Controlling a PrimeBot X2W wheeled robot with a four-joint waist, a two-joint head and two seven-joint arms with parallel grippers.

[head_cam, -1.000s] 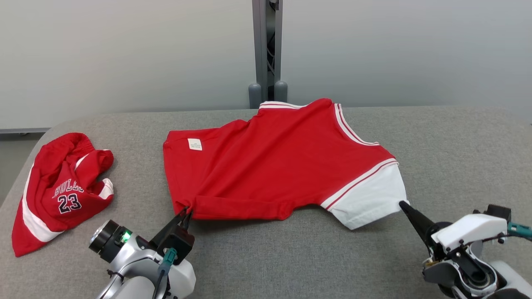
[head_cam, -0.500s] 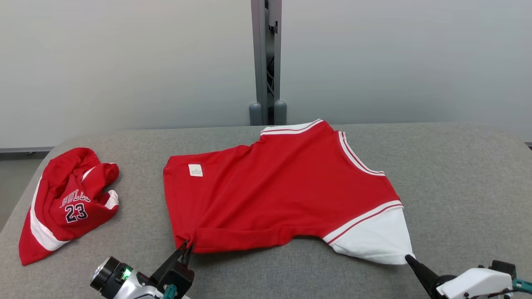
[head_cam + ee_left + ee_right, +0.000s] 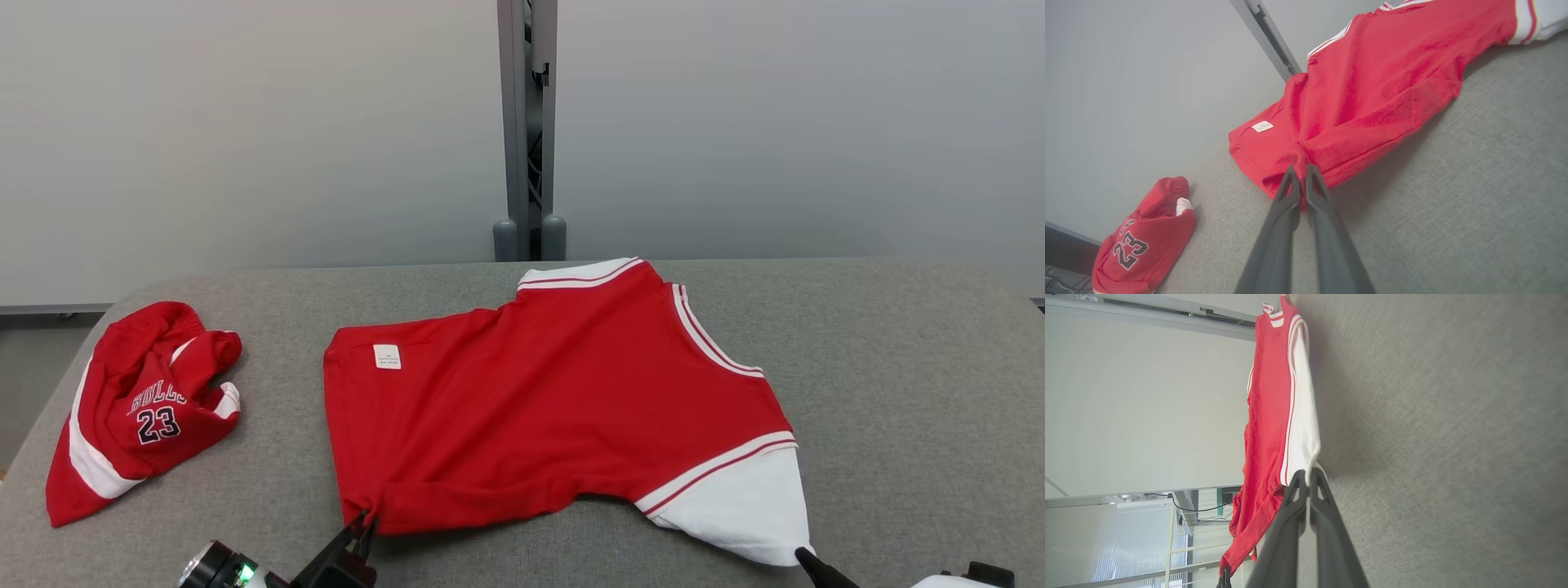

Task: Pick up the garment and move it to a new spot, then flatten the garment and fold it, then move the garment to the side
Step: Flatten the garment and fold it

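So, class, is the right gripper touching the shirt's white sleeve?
Touching: the right wrist view shows the right gripper pinching the white sleeve of the shirt.

Crumpled red shorts [image 3: 139, 416] marked 23 lie at the grey table's [image 3: 898, 367] left end.

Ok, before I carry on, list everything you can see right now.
red shirt: one, red with a white sleeve and striped trim, spread mid-table.
label: one, white, on the shirt's far left corner.
crumpled garment: one, red and white, marked 23, at the table's left end.
table: one, grey, under both garments.
post: one, grey, upright behind the table.
left gripper: one, dark fingers, shut on the shirt's near left corner.
right gripper: one, dark fingers, shut on the white sleeve's tip.
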